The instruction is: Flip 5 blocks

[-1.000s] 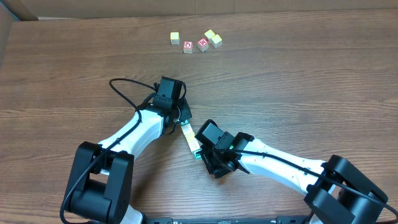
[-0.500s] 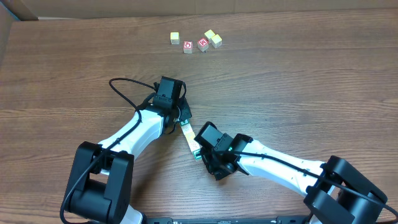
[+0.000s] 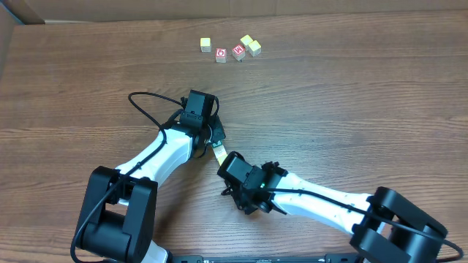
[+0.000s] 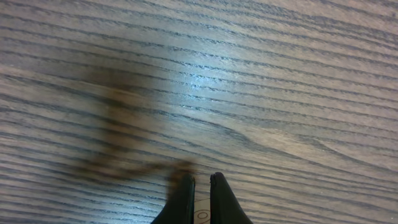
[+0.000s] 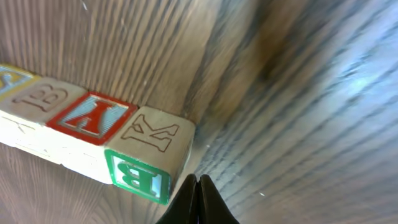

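Note:
A short row of blocks lies between my two grippers. In the right wrist view its end block (image 5: 152, 134) shows a green-framed B on top and a K on its side face. Behind it come a red-faced cube (image 5: 93, 118) and a cream B block (image 5: 46, 96). My right gripper (image 5: 199, 182) is shut and holds nothing, its tips just beside the K block's corner. From overhead only a bit of the row (image 3: 219, 153) shows between my left gripper (image 3: 216, 140) and right gripper (image 3: 225, 165). The left gripper (image 4: 202, 180) is shut; a cream face shows in the slit.
At the far edge of the wooden table (image 3: 351, 88) sit several loose cubes: a cream one (image 3: 205, 44), two red-faced ones (image 3: 221, 55) (image 3: 238, 52) and two pale yellow ones (image 3: 251, 44). A black cable (image 3: 150, 102) loops beside the left arm.
My right gripper has closed and slid to the left across the row, now covering its near end. The left arm has not moved.

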You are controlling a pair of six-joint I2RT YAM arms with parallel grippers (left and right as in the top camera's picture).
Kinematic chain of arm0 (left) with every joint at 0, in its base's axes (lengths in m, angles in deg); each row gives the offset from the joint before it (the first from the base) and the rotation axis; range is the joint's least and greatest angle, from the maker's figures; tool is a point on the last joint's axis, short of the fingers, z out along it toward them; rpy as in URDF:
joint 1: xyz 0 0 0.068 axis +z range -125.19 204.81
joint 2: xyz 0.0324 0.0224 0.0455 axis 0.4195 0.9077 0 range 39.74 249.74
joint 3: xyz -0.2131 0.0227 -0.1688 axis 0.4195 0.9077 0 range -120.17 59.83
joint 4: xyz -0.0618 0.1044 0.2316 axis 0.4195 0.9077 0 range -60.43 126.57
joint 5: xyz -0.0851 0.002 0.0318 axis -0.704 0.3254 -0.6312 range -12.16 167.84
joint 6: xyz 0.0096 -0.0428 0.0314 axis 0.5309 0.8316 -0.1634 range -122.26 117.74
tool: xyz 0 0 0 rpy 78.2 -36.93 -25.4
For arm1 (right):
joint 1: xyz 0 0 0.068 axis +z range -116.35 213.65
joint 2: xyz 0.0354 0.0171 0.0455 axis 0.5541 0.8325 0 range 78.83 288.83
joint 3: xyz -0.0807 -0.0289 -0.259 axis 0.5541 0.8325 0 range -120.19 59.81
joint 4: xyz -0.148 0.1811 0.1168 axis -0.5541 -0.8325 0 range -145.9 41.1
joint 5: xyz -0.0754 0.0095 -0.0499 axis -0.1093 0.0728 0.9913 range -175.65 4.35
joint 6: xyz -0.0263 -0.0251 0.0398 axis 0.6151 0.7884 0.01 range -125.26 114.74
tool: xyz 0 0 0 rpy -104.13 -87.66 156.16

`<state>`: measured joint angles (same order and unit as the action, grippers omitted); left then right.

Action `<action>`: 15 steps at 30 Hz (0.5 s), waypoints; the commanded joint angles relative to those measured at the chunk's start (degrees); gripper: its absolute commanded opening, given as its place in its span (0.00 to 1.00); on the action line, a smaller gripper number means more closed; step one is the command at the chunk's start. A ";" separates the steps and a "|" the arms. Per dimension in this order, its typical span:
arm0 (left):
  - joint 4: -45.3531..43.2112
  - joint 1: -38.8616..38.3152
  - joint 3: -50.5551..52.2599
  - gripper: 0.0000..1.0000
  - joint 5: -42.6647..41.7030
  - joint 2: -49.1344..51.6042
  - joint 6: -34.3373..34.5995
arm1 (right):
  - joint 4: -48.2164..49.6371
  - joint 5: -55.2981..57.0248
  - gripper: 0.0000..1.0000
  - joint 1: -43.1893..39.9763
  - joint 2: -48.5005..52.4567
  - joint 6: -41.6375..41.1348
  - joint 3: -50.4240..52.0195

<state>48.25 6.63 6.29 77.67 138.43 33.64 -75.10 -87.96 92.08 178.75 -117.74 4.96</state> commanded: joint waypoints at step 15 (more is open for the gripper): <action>-0.39 -0.61 0.52 0.04 0.57 1.33 0.09 | 2.73 1.16 0.04 0.76 1.49 -0.22 -0.59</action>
<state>48.16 6.35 6.29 77.67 138.46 33.64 -72.87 -87.56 92.67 179.93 -117.74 4.96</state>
